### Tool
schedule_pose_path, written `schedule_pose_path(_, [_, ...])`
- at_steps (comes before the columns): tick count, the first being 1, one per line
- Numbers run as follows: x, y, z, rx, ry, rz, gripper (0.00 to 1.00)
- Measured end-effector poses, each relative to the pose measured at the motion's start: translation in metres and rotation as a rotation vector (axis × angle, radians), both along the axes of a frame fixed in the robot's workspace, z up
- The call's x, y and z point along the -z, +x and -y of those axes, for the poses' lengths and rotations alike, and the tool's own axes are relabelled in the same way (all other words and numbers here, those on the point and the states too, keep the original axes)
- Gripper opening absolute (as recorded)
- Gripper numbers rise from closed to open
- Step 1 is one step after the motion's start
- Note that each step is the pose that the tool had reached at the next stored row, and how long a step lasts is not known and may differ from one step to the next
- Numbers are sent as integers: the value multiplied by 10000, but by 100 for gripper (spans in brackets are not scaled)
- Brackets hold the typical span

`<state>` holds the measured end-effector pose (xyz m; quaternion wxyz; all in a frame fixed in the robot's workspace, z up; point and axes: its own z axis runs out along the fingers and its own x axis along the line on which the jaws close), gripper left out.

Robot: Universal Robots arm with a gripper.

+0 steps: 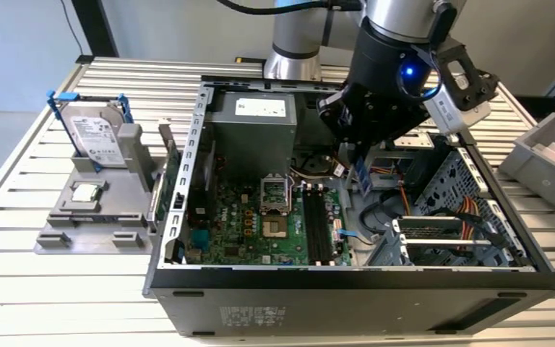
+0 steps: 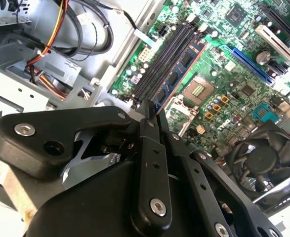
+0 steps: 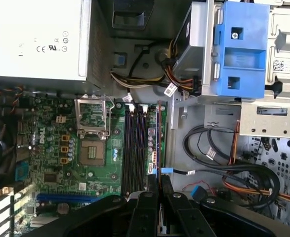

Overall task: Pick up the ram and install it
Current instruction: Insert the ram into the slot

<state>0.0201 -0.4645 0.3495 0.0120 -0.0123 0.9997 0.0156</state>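
My gripper [image 1: 360,172] hangs inside the open computer case, shut on the ram [image 2: 178,76], a narrow blue board with a row of dark chips. The ram juts out from between the black fingers [image 2: 150,148] and shows edge-on in the first wrist view [image 3: 158,140]. It runs lengthwise parallel to the black memory slots [image 3: 135,148] on the green motherboard [image 1: 248,224] and sits above them, apart from the board. In the exterior view the slots [image 1: 318,224] lie below the gripper.
The case wall [image 1: 355,278] rings the work area. The power supply [image 1: 248,119], processor socket [image 3: 92,150], cooling fan [image 2: 263,158], loose cables [image 3: 219,163] and a blue-fronted drive cage [image 3: 243,49] crowd around. A hard drive [image 1: 95,137] and processor chip [image 1: 84,192] rest on a grey holder outside.
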Motion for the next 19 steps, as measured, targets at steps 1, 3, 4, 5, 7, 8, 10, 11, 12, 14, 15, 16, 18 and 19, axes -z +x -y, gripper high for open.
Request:
schedule_pose_path(1, [12, 0, 0, 2, 0, 0, 0])
schedule_pose_path(3, [36, -1, 0, 6, 0, 0, 0])
schedule_pose_path(4, [46, -1, 0, 7, -1, 0, 0])
schedule_pose_path(5, [54, -1, 0, 7, 0, 0, 0])
schedule_pose_path(7, [56, -1, 0, 7, -2, 0, 0])
schedule_pose_path(8, [56, -1, 0, 7, -2, 0, 0])
schedule_pose_path(10, [59, -1, 0, 7, 0, -1, 0])
schedule_pose_path(11, [59, -1, 0, 7, 0, -2, 0])
schedule_pose_path(12, [59, -1, 0, 7, 0, -1, 0])
schedule_pose_path(14, [59, -1, 0, 7, 1, -1, 0])
schedule_pose_path(15, [59, -1, 0, 7, 2, -1, 0])
schedule_pose_path(16, [60, -1, 0, 7, 2, 0, 0])
schedule_pose_path(18, [61, -1, 0, 9, 3, -1, 0])
schedule_pose_path(19, [61, -1, 1, 10, 2, -1, 0])
